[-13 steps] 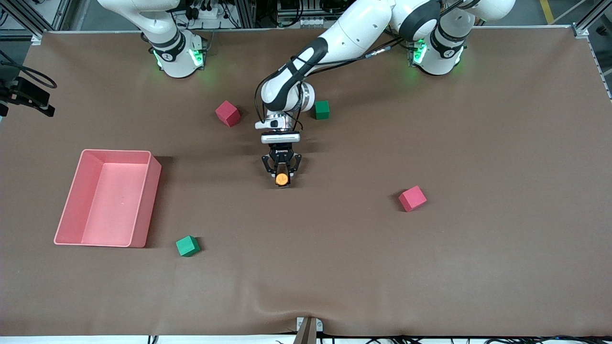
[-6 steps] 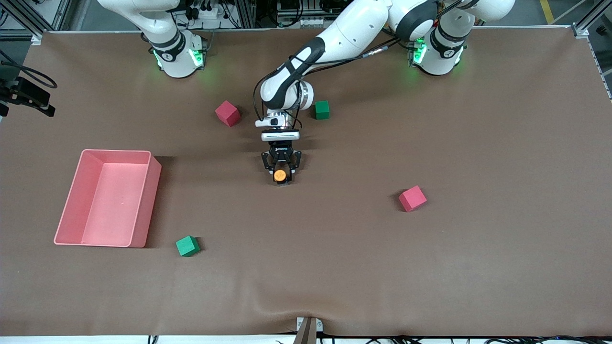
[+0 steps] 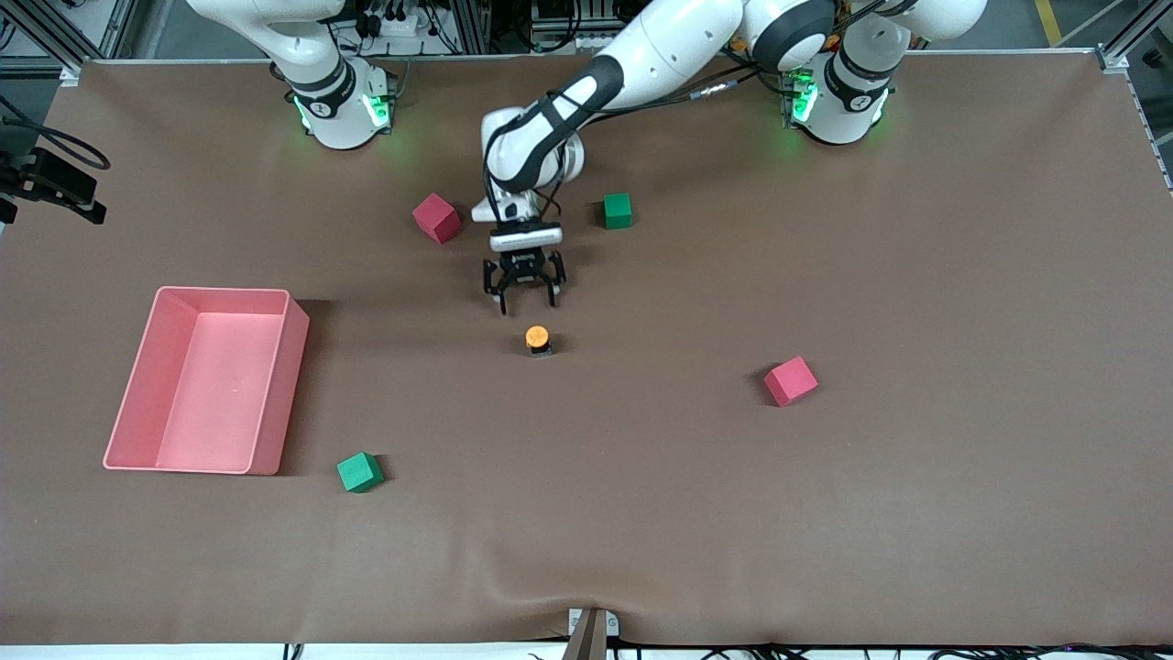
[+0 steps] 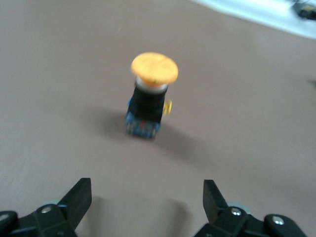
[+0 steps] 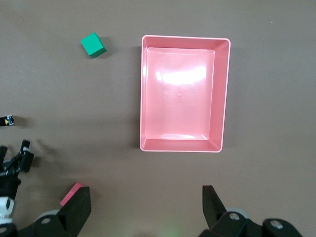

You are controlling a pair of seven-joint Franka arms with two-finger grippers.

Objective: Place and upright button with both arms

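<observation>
Left tool (image 3: pixel 523 291) open, clear of upright button (image 3: pixel 538 340) on table.

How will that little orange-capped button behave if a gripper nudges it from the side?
The button stands upright on a narrow black body under a wider cap, so it probably tips easily. It looks small and likely light. Once over, the round cap might let it roll.

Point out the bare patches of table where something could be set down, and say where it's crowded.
Widest bare stretch: the table nearer the camera than the button, between one green cube and one red cube. Also bare toward the left arm's end. Crowded: around the open left gripper, flanked by another red cube and green cube. The pink bin takes the right arm's end.
</observation>
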